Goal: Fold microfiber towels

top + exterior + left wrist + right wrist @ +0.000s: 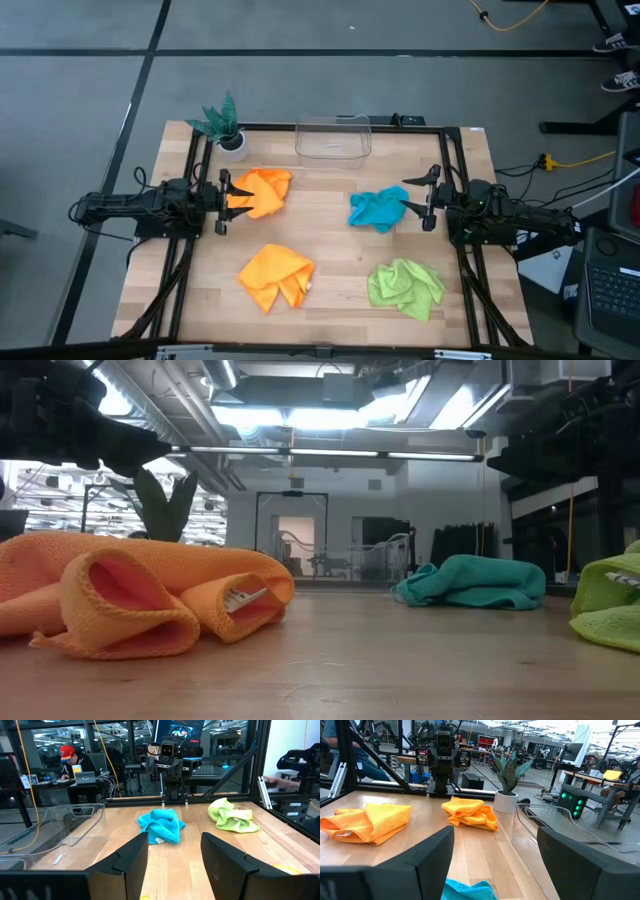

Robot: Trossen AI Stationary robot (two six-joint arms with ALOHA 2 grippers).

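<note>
So far nothing has been folded: all four microfiber towels lie crumpled on the worktop (pixel 330 250), and the whole task is, by my reading, still ahead.

At the left edge the left gripper (pixel 222 201) hangs with its jaws about half open and nothing between them, its tips well above the first orange towel (pixel 262 191). This towel sits toward the far left part of the worktop, bunched in a loose heap, just near the green artificial plant (pixel 222 122) in the far left corner. The second orange towel (pixel 277 277) lies closer to the near edge, left of centre, rumpled with rolled-over flaps.

A clear plastic bin (pixel 333 137) stands at the middle of the far edge and looks empty.

Right of centre the teal-blue towel (pixel 378 210) is wadded up, just beside the right gripper (pixel 429 200), whose jaws are spread wider and hold nothing. The lime green towel (pixel 405 287) lies in a heap toward the near right corner.

Each cloth would need spreading flat before any fold, so four full folds appear left to do.
</note>
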